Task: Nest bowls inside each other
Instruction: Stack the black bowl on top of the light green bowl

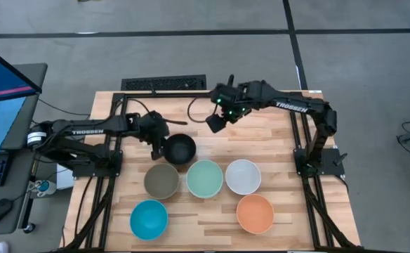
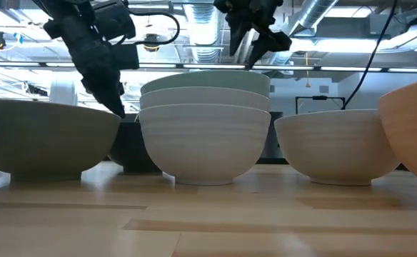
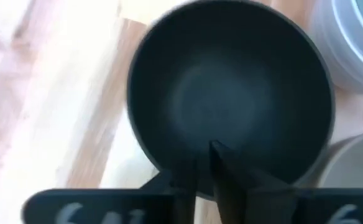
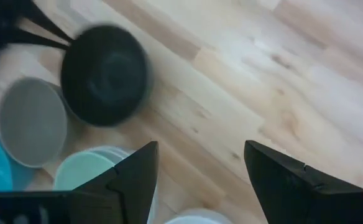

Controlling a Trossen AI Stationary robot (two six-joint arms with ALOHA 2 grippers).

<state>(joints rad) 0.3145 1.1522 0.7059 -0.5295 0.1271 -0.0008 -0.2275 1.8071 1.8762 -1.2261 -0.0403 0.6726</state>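
The left gripper (image 1: pixel 164 139) pinches the black bowl's (image 1: pixel 180 149) rim, seemingly to carry it from the worktop (image 1: pixel 310 232) toward the mint-topped stack (image 1: pixel 205 178), while the right gripper (image 1: pixel 215 119) hovers partly open behind

Two matte black jointed arms are showing white TROSSEN lettering along their links; the right arm's black two-finger gripper (image 1: pixel 216 121) is glowing green at its wrist, black cables looping nearby.
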